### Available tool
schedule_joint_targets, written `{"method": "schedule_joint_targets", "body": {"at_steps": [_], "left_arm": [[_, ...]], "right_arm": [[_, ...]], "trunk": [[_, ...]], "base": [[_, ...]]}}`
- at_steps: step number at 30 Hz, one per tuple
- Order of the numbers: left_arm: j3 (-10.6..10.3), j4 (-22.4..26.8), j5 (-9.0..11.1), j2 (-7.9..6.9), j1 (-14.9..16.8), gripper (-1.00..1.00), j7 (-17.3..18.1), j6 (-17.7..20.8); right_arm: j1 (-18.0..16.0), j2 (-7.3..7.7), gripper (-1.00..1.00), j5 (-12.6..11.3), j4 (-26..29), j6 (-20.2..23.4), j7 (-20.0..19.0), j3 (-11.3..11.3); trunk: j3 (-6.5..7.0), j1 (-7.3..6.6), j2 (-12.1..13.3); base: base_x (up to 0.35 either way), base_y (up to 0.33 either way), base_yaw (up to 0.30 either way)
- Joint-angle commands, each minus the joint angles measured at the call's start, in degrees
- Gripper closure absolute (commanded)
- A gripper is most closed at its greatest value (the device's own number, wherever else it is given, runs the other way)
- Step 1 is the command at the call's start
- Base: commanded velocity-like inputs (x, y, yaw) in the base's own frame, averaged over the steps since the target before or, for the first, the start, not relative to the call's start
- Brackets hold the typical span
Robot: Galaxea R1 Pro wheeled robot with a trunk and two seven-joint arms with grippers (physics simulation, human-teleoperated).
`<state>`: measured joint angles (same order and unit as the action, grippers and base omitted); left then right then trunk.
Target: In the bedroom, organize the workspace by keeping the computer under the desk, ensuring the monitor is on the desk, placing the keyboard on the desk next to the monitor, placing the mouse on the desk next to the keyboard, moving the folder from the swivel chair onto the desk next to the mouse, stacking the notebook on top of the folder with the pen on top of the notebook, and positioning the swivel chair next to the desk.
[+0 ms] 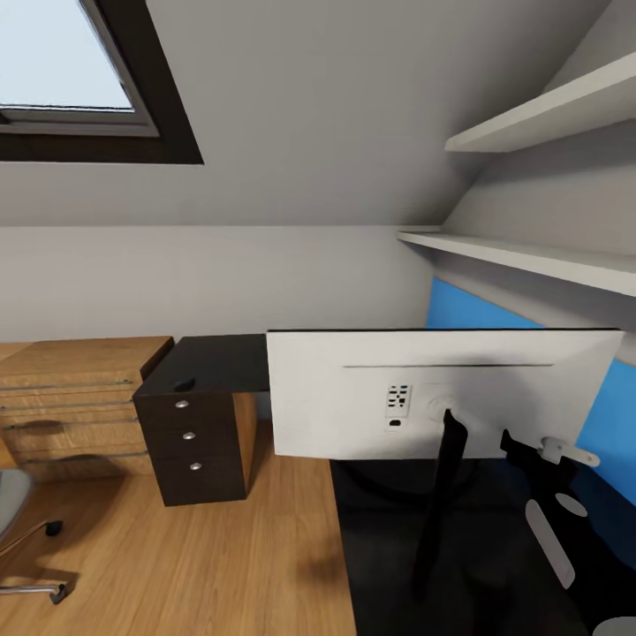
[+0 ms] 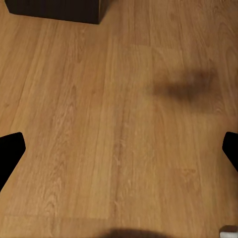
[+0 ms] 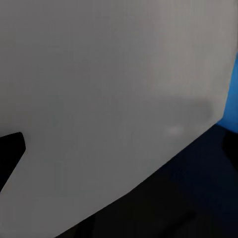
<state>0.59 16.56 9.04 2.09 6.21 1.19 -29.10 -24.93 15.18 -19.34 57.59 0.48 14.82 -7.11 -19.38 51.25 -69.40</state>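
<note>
- monitor (image 1: 353,397) stands on the desk (image 1: 212,362), white back showing — likely top-heavy and fragile; take the stand (image 1: 439,495), not the panel.
- left gripper (image 2: 119,148) spread wide over bare floor (image 2: 99,99), holding nothing.
- right gripper's (image 1: 530,450) spread — cannot tell.

Sloped pale grey wall (image 1: 336,115); dark-framed skylight (image 1: 79,79) upper left. Two white shelves (image 1: 539,115) upper right, blue wall panel (image 1: 609,415) below. Wood plank floor (image 1: 203,565). Light wooden dresser (image 1: 71,397) at left.

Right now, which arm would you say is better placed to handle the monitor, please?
The right. Its tool sits beside the monitor at its right edge, above the desk; the left wrist camera faces bare floor.
</note>
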Motion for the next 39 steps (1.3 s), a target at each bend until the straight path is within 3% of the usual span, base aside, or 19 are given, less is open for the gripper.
{"method": "schedule_joint_targets", "body": {"at_steps": [1, 25, 39], "left_arm": [[0.06, -0.04, 0.28, 0.02, 0.04, -1.00, 0.13, -0.16], [0.10, -0.04, 0.36, 0.02, 0.03, -1.00, 0.13, -0.16], [0.12, -0.04, 0.37, 0.02, 0.03, -1.00, 0.13, -0.16]], "right_arm": [[-0.03, 0.03, -1.00, -0.44, 0.07, 0.05, 0.20, 0.10], [-0.04, -0.06, -1.00, -0.43, 0.05, 0.05, 0.21, 0.16], [-0.03, -0.09, -1.00, -0.43, -0.02, 0.05, 0.25, 0.18]], "trunk": [[-0.07, 0.01, -0.04], [-0.07, 0.01, -0.04], [-0.07, 0.01, -0.04]], "base": [[0.021, 0.000, 0.000], [0.001, 0.000, 0.000], [-0.199, 0.000, 0.000]]}}
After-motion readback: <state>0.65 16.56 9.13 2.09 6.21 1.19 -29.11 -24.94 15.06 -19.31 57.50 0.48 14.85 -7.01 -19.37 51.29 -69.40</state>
